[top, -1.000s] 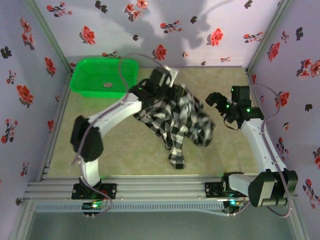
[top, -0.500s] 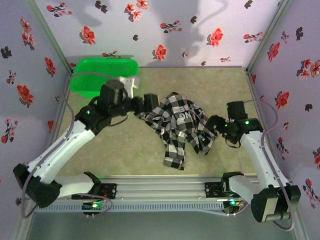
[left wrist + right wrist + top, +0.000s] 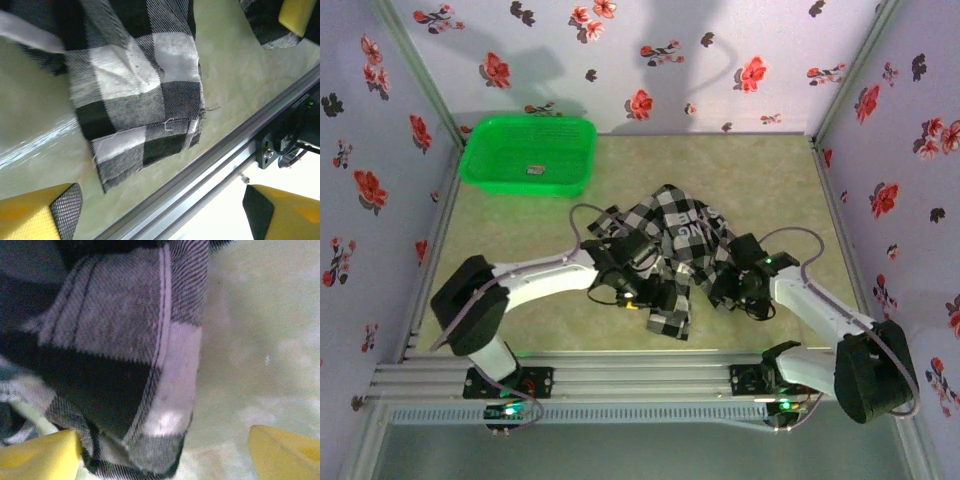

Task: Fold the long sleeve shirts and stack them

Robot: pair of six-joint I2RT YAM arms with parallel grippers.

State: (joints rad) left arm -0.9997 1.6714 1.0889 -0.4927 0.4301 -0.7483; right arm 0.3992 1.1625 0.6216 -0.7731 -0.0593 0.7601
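Observation:
The black-and-white checked long sleeve shirt (image 3: 675,235) lies crumpled in the middle of the table, white lettering up, one sleeve trailing toward the near edge. My left gripper (image 3: 642,290) is low at that sleeve, open. In the left wrist view the sleeve end (image 3: 145,100) lies flat just ahead of the left gripper (image 3: 160,202), with nothing between the yellow fingers (image 3: 45,212). My right gripper (image 3: 728,288) is at the shirt's right edge, open. In the right wrist view a corner of the cloth (image 3: 150,405) reaches between the widely spread jaws of the right gripper (image 3: 162,452), closer to the left finger (image 3: 40,455).
A green plastic basket (image 3: 528,155) stands at the back left with a small item inside. The metal rail (image 3: 640,365) runs along the near edge, close behind the sleeve end, and shows as a rail (image 3: 225,155) in the left wrist view. Flowered walls enclose the table.
The left arm swung from the shirt's back-left side down to the near sleeve and let the cloth go. The right gripper moved in to the shirt's right edge. The shirt settled lower.

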